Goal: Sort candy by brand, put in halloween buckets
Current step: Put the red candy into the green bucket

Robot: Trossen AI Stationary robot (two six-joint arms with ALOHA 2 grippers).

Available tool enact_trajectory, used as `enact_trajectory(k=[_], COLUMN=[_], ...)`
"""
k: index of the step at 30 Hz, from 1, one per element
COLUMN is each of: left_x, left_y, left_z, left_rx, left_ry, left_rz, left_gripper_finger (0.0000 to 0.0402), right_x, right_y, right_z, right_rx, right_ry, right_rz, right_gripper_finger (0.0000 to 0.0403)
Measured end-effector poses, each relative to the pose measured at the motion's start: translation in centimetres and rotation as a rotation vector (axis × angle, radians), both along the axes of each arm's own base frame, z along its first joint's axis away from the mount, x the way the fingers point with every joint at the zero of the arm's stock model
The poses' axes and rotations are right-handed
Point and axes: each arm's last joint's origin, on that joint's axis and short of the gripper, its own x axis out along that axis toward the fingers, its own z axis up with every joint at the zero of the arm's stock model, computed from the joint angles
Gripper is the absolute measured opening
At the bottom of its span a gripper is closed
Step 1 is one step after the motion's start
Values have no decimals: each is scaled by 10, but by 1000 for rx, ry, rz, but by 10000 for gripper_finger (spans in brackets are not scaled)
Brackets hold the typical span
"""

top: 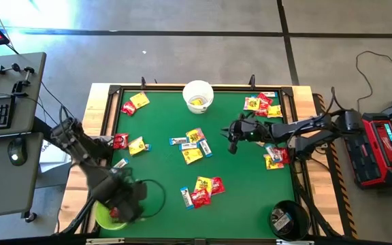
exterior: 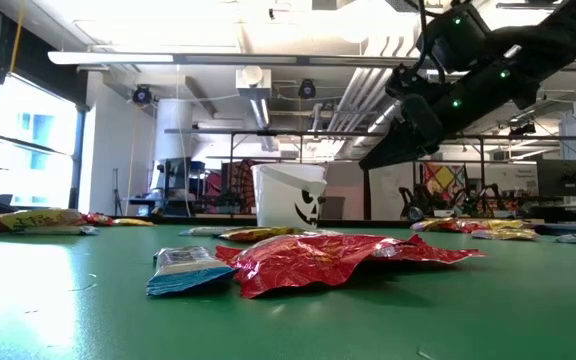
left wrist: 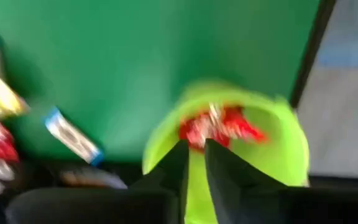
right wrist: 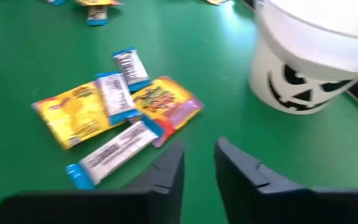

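Lettering unreadable | left claw (left wrist: 194, 163) slightly parted, empty, over green bucket (left wrist: 278, 134) | right claw (right wrist: 199, 163) parted, empty

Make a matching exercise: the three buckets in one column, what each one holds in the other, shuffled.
Buckets:
1. white bucket
2. lime green bucket
3. black bucket

Contents:
A. red packets
B. white-and-blue bars
C. a yellow packet

Pairs: 1-C, 2-A, 3-B

Blurred red candy (left wrist: 219, 126) inside the lime green bucket (left wrist: 284, 152); white bucket (right wrist: 319, 53) cut off by the picture's edge.
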Motion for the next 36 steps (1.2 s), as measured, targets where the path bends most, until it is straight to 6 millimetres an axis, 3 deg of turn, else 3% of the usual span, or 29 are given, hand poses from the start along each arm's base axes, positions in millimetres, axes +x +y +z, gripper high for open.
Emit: enact_trajectory(k=[4, 10, 14, 24, 30, 36], left_x=[33, 93, 123, 173, 189, 199], left_y=[29, 82, 104, 102, 106, 102], left_z=[0, -3, -22, -99, -104, -104], left_rx=[5, -32, -81, -221, -259, -244], left_ry=[-82, -281, -290, -227, -337, -426], left_rz=[-137, -284, -348, -469, -476, -419], left_gripper_finger=[4, 1, 8, 92, 136, 152], right_x=[1, 1, 0, -2, -1, -2], right_y=[10, 26, 34, 41, 40, 40], right_z=[0, -2, -3, -5, -5, -5], right_rx=[0, 21, 19, 25, 18, 18], right_ry=[2, 11, 24, 38, 40, 40], right_rz=[42, 70, 51, 36, 38, 38], right_gripper_finger=[8, 13, 3, 1, 0, 0])
